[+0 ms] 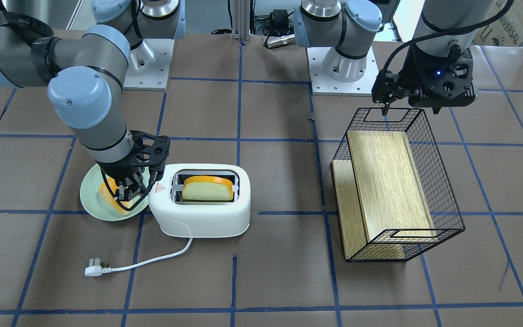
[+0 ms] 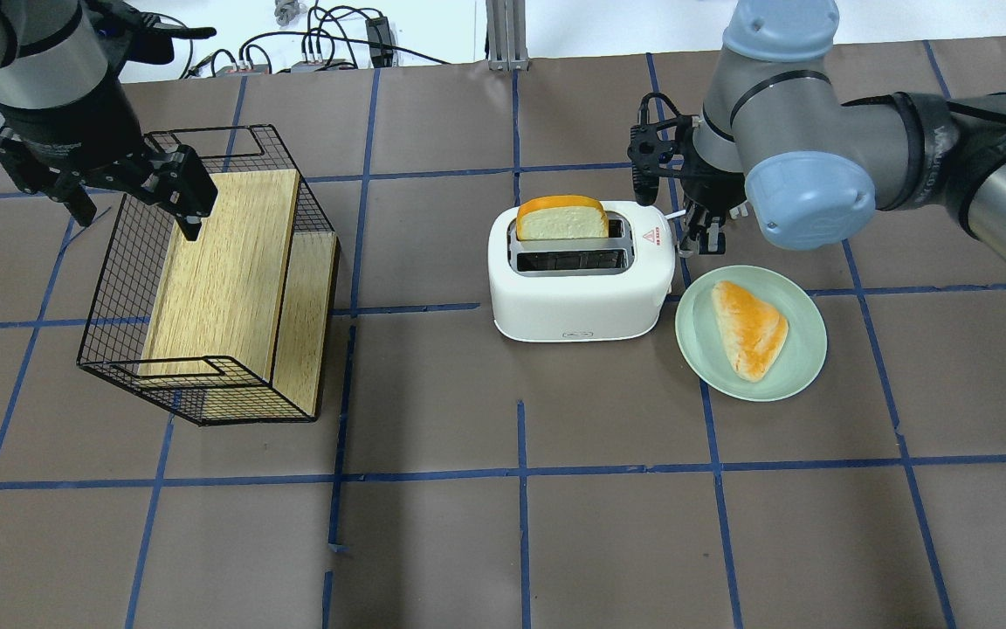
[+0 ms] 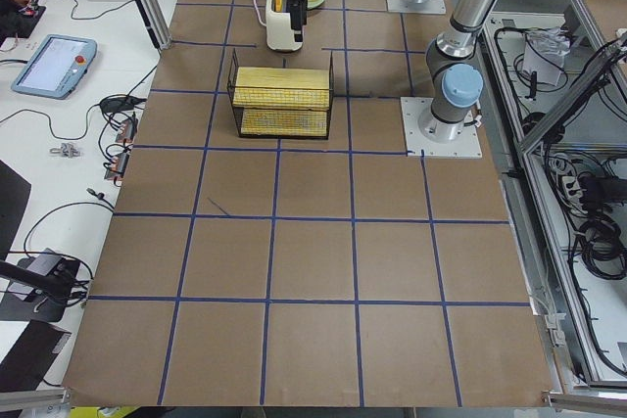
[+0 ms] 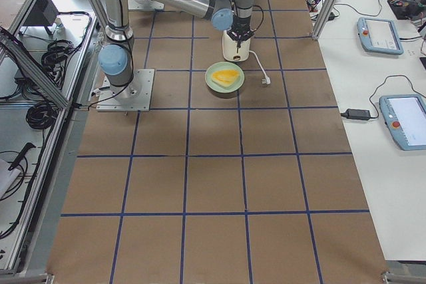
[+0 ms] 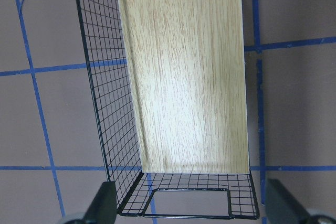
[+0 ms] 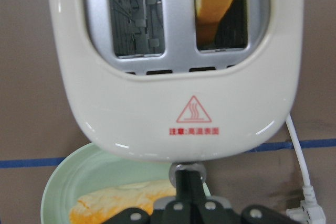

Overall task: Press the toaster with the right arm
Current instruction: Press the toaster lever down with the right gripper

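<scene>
The white toaster (image 2: pixel 577 271) stands mid-table, with a bread slice (image 2: pixel 561 218) sticking up out of its far slot. It also shows in the front-facing view (image 1: pixel 200 200) and the right wrist view (image 6: pixel 173 103). My right gripper (image 2: pixel 699 240) is at the toaster's end by the red triangle mark, its fingers close together. In the right wrist view the right gripper (image 6: pixel 188 182) has its tips at the round grey knob (image 6: pixel 186 169). My left gripper (image 2: pixel 136 218) is open and empty above the wire basket (image 2: pixel 206 288).
A pale green plate (image 2: pixel 809 349) with a piece of bread (image 2: pixel 749 328) lies right beside the toaster, under my right wrist. The toaster's white cord ends in a plug (image 1: pixel 93 271) lying on the table. The basket holds a wooden board (image 1: pixel 388 181).
</scene>
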`<action>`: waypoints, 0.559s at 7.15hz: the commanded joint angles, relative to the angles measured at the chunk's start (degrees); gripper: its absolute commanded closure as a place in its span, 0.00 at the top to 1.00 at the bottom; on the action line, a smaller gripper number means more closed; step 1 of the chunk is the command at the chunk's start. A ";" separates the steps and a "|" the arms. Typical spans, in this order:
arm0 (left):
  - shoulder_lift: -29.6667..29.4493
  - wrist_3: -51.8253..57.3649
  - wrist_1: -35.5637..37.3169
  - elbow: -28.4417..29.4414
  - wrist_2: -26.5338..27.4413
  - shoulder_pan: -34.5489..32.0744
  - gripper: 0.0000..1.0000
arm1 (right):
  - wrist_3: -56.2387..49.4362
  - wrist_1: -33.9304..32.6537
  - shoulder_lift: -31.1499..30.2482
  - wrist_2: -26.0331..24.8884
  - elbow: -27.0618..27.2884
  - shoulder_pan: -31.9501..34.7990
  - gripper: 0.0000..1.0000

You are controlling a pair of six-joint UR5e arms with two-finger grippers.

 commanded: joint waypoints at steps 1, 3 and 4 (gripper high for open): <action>0.00 -0.09 0.00 0.00 0.00 0.00 1.00 | 0.07 -1.39 0.68 0.10 0.92 0.10 0.07; 0.00 0.00 0.00 0.00 0.00 0.00 1.00 | 0.41 -2.61 1.03 0.36 1.80 0.10 0.07; 0.00 0.00 0.00 0.00 0.00 0.00 1.00 | 0.42 -4.01 1.21 0.36 2.58 0.01 0.07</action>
